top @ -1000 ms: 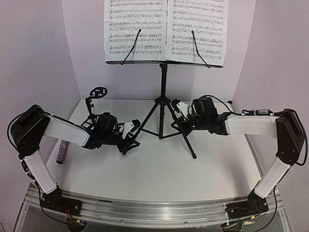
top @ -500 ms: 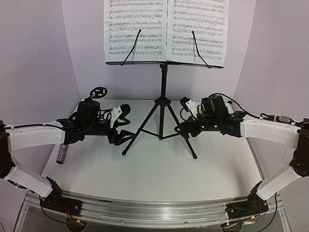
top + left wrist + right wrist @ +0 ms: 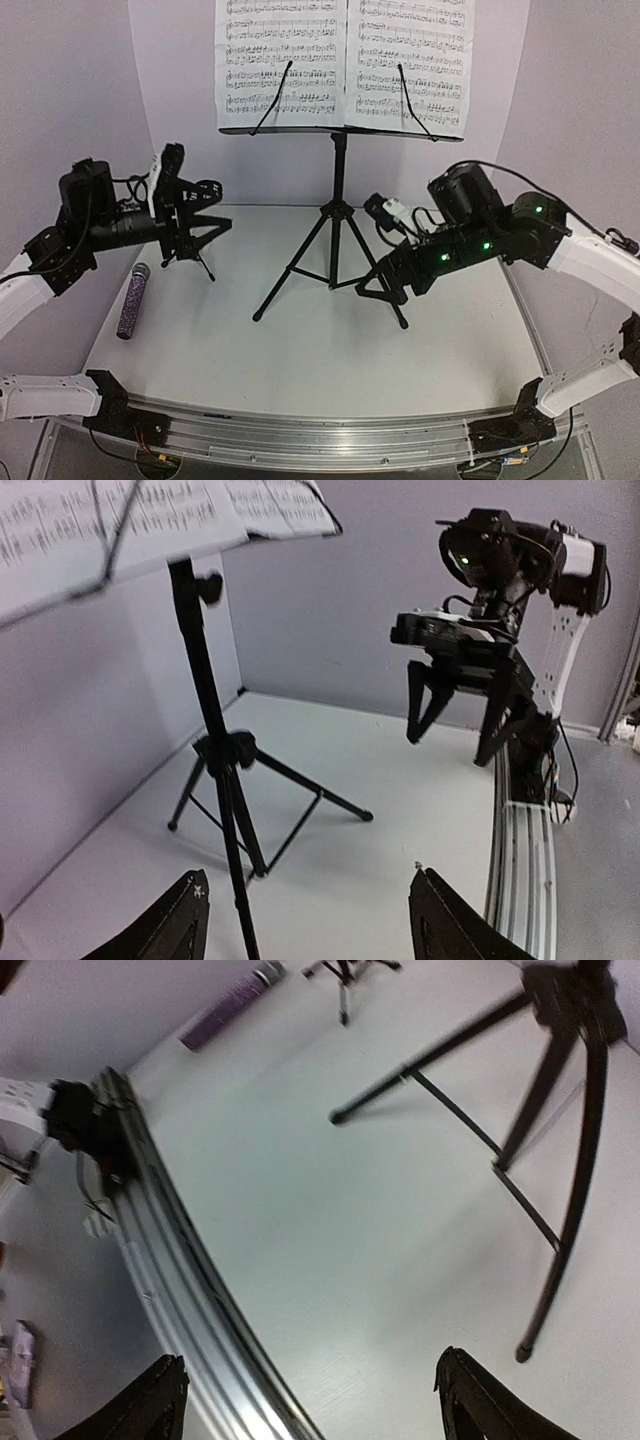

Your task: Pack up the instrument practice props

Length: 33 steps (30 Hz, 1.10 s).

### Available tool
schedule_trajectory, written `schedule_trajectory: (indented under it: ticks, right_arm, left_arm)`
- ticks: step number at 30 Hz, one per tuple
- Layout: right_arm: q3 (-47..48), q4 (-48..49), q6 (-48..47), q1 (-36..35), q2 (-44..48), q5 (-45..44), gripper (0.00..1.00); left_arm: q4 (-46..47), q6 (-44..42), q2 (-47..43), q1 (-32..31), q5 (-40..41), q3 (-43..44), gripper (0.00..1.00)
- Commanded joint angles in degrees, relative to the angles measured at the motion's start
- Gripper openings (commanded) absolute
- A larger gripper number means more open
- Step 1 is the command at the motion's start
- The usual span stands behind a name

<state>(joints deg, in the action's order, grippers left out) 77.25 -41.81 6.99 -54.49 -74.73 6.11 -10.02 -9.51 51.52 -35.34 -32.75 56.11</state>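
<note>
The tall black music stand [image 3: 338, 205] rises at the table's centre on its tripod, with the white sheet-music pages [image 3: 345, 60] resting on its desk. A purple glitter microphone [image 3: 132, 300] lies at the left. Behind it stands the small black mic stand [image 3: 203, 262]. My left gripper [image 3: 205, 215] hovers raised beside the mic stand, open and empty. In the left wrist view its fingers [image 3: 170, 930] frame the music stand's pole [image 3: 205, 680]. My right gripper [image 3: 385, 290] hangs open and empty by the tripod's right leg [image 3: 570, 1200].
An aluminium rail [image 3: 320, 435] runs along the near table edge and also shows in the right wrist view [image 3: 170, 1260]. Pale walls close in the back and both sides. The right arm [image 3: 490, 630] shows across the table in the left wrist view.
Both grippers have opened and lifted off the tripod's legs. The left arm swung up and back to the left, beside the mic stand. The right arm rose slightly to the right.
</note>
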Motion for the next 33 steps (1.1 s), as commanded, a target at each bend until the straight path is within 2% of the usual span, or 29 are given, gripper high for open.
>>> schedule_trajectory:
  ticks: [1,4,6,9,11,17,21,25,29,33]
  right_arm:
    - [17.7,-1.1,8.6,-1.3,-4.4,10.4,0.79]
    - [32.4,-0.9,12.9,-1.3,-12.2,10.5,0.77]
    - [43.2,-0.6,16.0,-1.3,-17.9,9.0,0.77]
    - [55.5,2.1,20.5,-1.3,-24.9,3.8,0.77]
    - [59.1,7.1,23.2,-1.3,-27.6,1.8,0.75]
    - [60.8,20.1,26.4,-1.3,-31.5,-7.2,0.64]
    - [63.3,22.9,26.8,-1.3,-34.7,-11.2,0.62]
    - [63.5,25.2,27.1,-1.3,-37.2,-13.6,0.59]
    - [64.7,27.5,28.0,-1.3,-39.7,-13.9,0.51]
    - [65.5,29.2,29.0,-1.3,-41.2,-12.6,0.43]
  left_arm:
    - [2.3,10.8,2.5,3.0,8.0,12.8,0.67]
    - [0.2,13.9,7.9,3.0,16.2,24.2,0.67]
    - [-5.2,15.7,13.8,3.0,20.3,33.6,0.67]
    - [-12.0,16.0,21.6,3.2,22.2,46.2,0.68]
    - [-11.8,16.0,23.9,3.4,22.2,50.3,0.69]
    - [-14.3,19.5,30.2,6.6,23.3,61.1,0.72]
    - [-14.9,19.6,32.7,9.1,21.3,63.6,0.74]
    - [-12.4,19.8,31.4,9.7,16.4,59.3,0.76]
    - [-11.4,19.0,31.7,9.7,10.8,57.7,0.74]
    - [-11.5,19.1,32.5,9.7,11.0,58.3,0.71]
